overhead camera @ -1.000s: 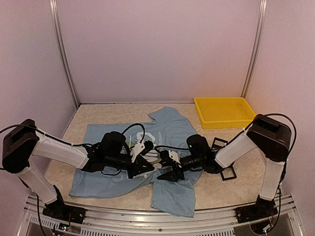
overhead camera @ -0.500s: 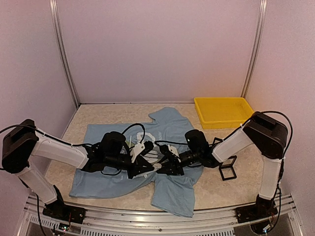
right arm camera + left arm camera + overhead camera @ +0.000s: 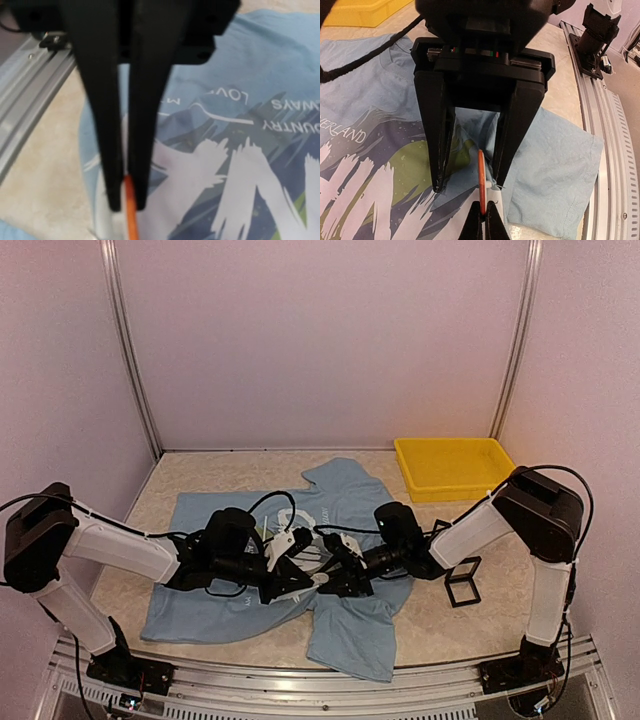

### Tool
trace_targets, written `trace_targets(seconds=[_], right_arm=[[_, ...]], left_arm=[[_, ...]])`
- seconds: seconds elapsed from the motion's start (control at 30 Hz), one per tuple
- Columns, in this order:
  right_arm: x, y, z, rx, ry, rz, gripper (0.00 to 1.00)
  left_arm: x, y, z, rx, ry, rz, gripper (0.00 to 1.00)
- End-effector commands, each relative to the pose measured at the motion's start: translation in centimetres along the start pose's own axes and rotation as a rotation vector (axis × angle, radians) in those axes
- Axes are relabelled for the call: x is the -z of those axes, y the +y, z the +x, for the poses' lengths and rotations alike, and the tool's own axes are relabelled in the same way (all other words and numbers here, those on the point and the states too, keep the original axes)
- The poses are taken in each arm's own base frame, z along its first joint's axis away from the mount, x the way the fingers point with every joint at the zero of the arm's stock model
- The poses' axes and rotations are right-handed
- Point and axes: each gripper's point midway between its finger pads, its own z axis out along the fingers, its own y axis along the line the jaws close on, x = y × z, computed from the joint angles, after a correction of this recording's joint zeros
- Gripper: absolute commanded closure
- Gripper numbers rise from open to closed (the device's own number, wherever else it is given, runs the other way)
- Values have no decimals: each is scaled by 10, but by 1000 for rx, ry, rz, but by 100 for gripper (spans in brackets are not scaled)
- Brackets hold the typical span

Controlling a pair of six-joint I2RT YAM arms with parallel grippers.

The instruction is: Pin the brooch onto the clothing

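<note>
The light blue T-shirt (image 3: 200, 612) with white lettering lies flat on the table; it also shows in the left wrist view (image 3: 555, 150) and the right wrist view (image 3: 260, 60). My left gripper (image 3: 316, 581) is shut on a thin orange brooch (image 3: 481, 180), held edge-on at its fingertips (image 3: 482, 220). The right wrist view shows the same left gripper (image 3: 125, 205) and the brooch (image 3: 131, 220). My right gripper (image 3: 338, 580) faces it tip to tip. Its jaws (image 3: 468, 185) stand open either side of a raised fold of shirt and the brooch's far end.
A yellow tray (image 3: 455, 468) stands at the back right. Small black square frames (image 3: 462, 585) lie on the table right of the shirt, by my right forearm. An aluminium rail (image 3: 610, 125) runs along the near table edge.
My right gripper has partly closed beside the left gripper's tips. The left gripper has stayed in place, still holding the brooch.
</note>
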Motion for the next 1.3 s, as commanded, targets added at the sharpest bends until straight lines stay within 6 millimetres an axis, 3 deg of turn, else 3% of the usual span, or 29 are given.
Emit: trace_targets(seconds=[0.0,0.3,0.63,1.27], right_arm=[[5,0,-10,15,-24,7,63],[2,-2,-17,-24,-46,-9,55],[-2,-6,-16,-83,-39,-18,81],[-3,-28,-9,-332,-20,24,89]], left_arm=[[3,-5,-7,-32,-26,7,100],[1,-4,-4,-43,-13,-6,100],[3,-11,-6,-77,-23,-1,100],[4,-18,-5,-104,-22,4,100]])
